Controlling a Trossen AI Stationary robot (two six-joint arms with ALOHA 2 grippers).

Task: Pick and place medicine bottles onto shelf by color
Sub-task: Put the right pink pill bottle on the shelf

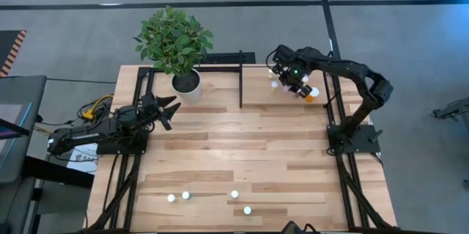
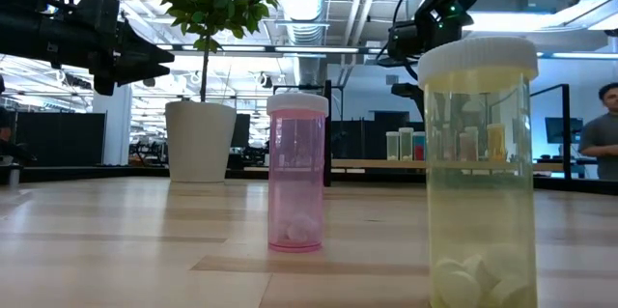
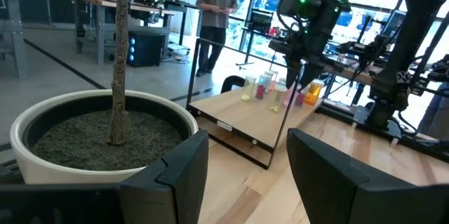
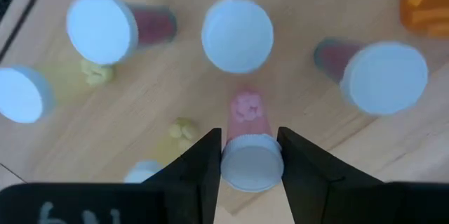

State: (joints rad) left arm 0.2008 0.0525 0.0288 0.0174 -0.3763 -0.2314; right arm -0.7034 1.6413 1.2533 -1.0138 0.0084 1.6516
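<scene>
One pink bottle (image 4: 250, 155) clamped between right gripper (image 4: 248, 159) fingers above the shelf (image 1: 253, 96), mid-placement among capped bottles; next, lowering beside the other pinks, then releasing; left gripper (image 1: 170, 109) idle by the pot (image 1: 187, 85), fingers apart.

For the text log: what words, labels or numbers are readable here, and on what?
No text reads clearly.
White marks on the dark wrist housing: cut off, unreadable.
Printed sheet under the left arm: too small.
White sticker on the shelf: too small.
</scene>
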